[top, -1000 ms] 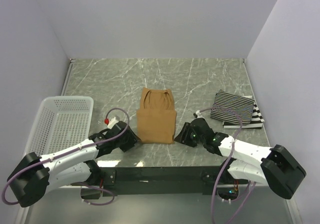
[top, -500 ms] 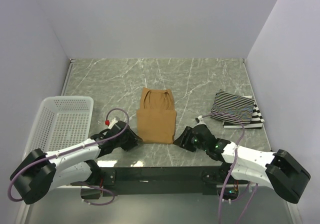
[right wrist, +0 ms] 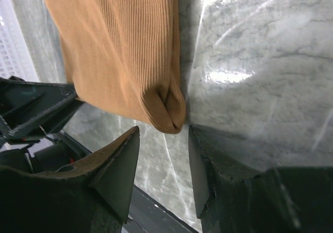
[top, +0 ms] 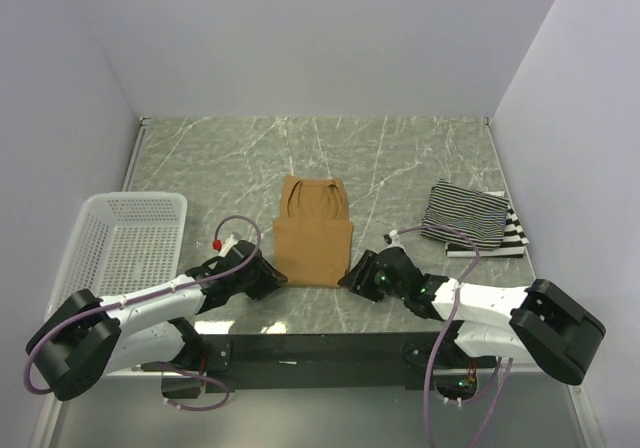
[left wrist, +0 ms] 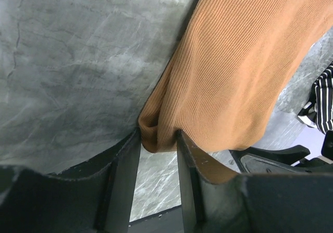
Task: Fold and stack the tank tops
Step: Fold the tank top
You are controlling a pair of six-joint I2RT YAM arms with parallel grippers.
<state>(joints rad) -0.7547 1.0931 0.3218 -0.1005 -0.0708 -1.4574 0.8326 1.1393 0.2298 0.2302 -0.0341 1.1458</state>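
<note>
The plain tan-brown tank top point(top: 312, 238) lies folded lengthwise in the middle of the table, neck away from me. My left gripper point(top: 272, 280) is at its near left corner, and in the left wrist view point(left wrist: 157, 139) the fingers are closing around that bunched corner of the tan top point(left wrist: 234, 61). My right gripper point(top: 352, 278) is at the near right corner. In the right wrist view point(right wrist: 162, 134) it is open, with the tan top's corner point(right wrist: 169, 108) just ahead of its tips. The thin-striped top point(top: 465, 213) lies folded on the wide-striped top point(top: 508, 238) at the right.
A white mesh basket point(top: 125, 243) stands at the near left of the marble table point(top: 230, 163). White walls close in the left, back and right sides. The black base rail point(top: 320, 348) runs along the near edge.
Both grippers have moved inward along the table toward the tan top's near corners. The left one now has the left corner between its fingers. The tops have not moved.
</note>
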